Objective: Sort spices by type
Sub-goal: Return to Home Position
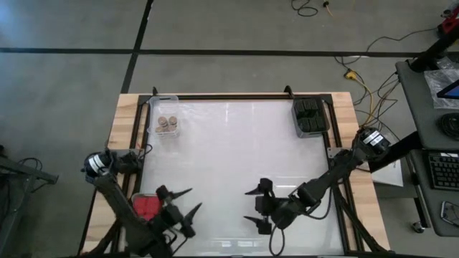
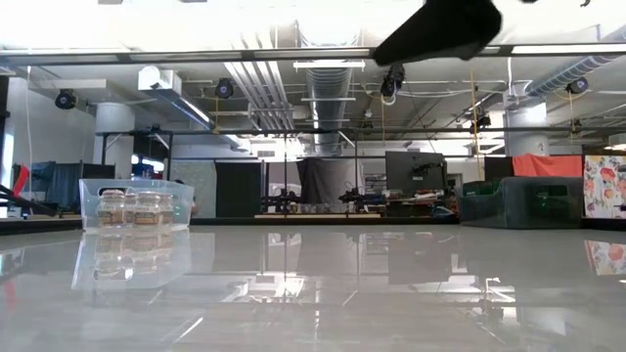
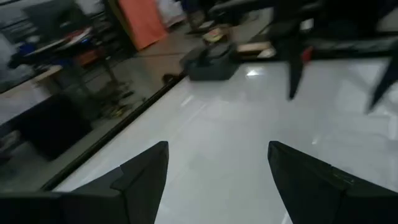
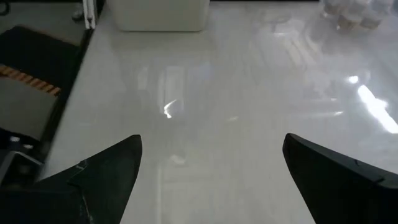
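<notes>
Red spices (image 1: 146, 206) partly under left arm (image 1: 115, 192)

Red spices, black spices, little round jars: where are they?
red spices (image 1: 145, 207): high view, on their red tops.
black spices (image 1: 310, 117): high view, middle of the dark group.
round jars (image 1: 167, 125): high view, on the tan lids.

This looks like a robotics lab or workshop. Bare ceiling ducts (image 2: 328, 98) hang over distant benches crowded with equipment. The concrete floor (image 1: 215, 29) carries dark tape lines (image 1: 72, 50) and loose cables (image 1: 362, 79). A keyboard (image 1: 443, 170) lies on a desk beside the white tabletop (image 1: 237, 158).
</notes>
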Controlling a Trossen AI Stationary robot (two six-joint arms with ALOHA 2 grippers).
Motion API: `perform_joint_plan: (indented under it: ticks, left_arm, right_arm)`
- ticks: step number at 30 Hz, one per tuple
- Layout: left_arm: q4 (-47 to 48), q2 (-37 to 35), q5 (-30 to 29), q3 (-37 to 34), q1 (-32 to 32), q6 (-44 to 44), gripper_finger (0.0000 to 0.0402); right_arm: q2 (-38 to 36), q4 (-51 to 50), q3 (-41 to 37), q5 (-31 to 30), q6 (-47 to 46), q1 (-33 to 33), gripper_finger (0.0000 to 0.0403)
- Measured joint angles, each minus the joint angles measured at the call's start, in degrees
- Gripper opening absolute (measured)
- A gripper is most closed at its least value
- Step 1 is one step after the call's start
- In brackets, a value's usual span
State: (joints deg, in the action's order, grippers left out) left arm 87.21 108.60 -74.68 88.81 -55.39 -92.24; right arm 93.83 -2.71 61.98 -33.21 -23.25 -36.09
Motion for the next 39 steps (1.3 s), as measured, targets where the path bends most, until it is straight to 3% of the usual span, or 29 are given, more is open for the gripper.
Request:
perform_joint_plan:
  ticks: [8, 16, 23, 29, 32, 36, 39]
  left_arm:
    - [-0.42, 0.00, -2.09, -13.05, 6.57, -16.42, 0.0259]
    - [-0.74, -3.46, -1.82, -18.19, 17.03, -16.36, 0.0259]
    - [-4.99, -4.70, -2.36, -13.69, 26.09, 5.38, 0.0259]
    - [-17.25, -4.74, -2.34, -12.49, 32.62, 25.58, 0.0259]
    - [-28.93, -4.79, 0.25, -13.68, 36.26, 32.85, 0.0259]
    - [-51.73, -4.76, 6.75, -18.33, 39.97, 54.58, 0.0259]
    - [-72.75, -4.76, 16.89, -23.01, 42.32, 73.19, 0.0259]
  right_arm:
    - [2.99, 2.76, -2.03, 0.03, 7.26, 4.32, 0.0380]
    - [3.19, 21.23, -9.75, 2.63, 15.88, 10.79, 0.0380]
    - [-6.95, 21.34, -14.44, 2.51, 19.35, 12.19, 0.0380]
    - [-17.81, 20.99, -19.50, 1.67, 22.75, 13.07, 0.0380]
    - [-21.74, 21.02, -22.07, 1.66, 22.88, 14.47, 0.0380]
    - [-24.18, 21.04, -25.85, 1.68, 20.94, 17.98, 0.0380]
    - [-23.92, 20.81, -28.25, 1.70, 17.71, 21.26, 0.0380]
